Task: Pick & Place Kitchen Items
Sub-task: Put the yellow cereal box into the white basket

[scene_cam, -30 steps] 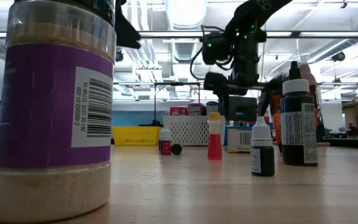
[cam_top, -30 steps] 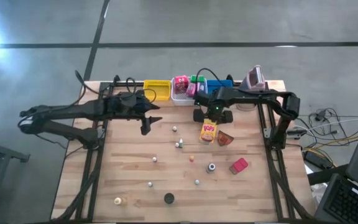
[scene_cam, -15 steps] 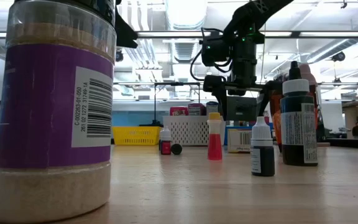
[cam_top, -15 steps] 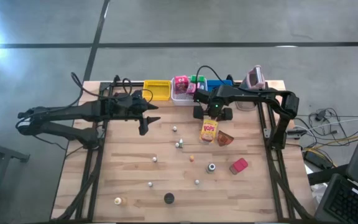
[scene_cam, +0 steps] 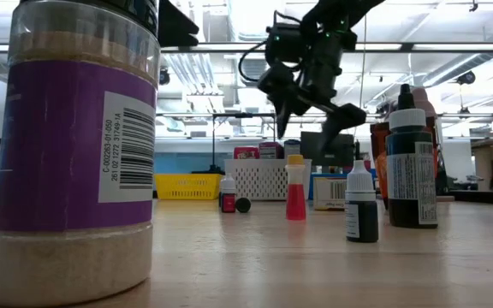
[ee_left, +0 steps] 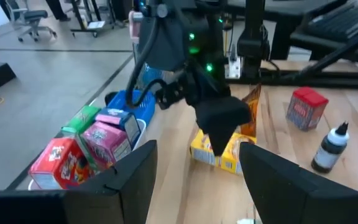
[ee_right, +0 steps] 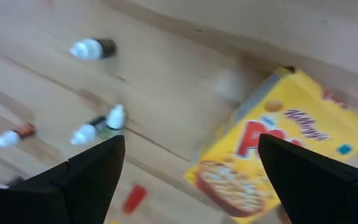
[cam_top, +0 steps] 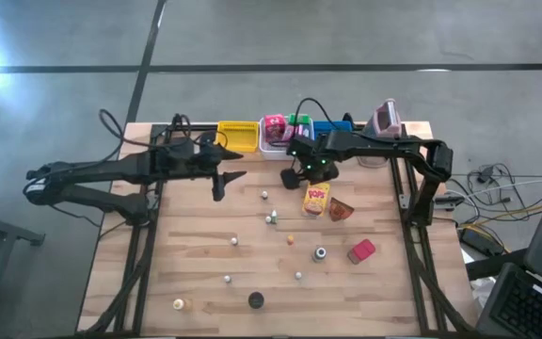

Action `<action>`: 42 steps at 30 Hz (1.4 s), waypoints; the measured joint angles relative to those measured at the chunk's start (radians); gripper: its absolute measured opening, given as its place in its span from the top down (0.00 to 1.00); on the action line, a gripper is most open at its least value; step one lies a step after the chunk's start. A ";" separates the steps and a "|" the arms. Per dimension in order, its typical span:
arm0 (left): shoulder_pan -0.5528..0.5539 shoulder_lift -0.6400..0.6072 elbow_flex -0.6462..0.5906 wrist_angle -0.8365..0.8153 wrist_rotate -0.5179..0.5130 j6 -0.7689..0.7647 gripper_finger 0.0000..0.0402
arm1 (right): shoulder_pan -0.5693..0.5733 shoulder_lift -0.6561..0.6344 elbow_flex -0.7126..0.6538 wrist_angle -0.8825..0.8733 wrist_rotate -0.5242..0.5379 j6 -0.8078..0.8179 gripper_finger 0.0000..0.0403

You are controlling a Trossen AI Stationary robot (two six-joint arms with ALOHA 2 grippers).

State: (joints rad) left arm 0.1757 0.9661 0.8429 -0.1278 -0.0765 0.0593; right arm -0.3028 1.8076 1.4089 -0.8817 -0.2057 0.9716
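The right gripper [cam_top: 301,173] hovers with jaws spread wide and empty, above the slatted wooden worktop [cam_top: 196,254] just beside the flat yellow printed carton [cam_top: 316,198]. The left gripper [cam_top: 219,185] hangs near the yellow bin [cam_top: 240,135], jaws parted, holding nothing. Boxy pink packets [ee_left: 107,138] sit in the perforated white bin [cam_top: 273,149]. Small capped bottles [ee_right: 92,48] lie scattered; a red cube-shaped packet [cam_top: 361,250] rests well apart.
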 joint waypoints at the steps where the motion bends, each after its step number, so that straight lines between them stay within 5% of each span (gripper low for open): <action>1: 0.000 -0.003 0.000 0.000 0.000 -0.007 0.42 | 0.000 0.000 0.005 0.008 0.001 0.010 0.10; 42: 0.000 -0.010 0.013 -0.024 0.005 0.046 0.42 | 0.001 0.000 0.070 0.131 -0.036 -0.189 0.09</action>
State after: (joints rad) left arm 0.1753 0.9558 0.8558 -0.1513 -0.0715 0.1051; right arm -0.3015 1.8080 1.4791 -0.7503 -0.2420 0.7825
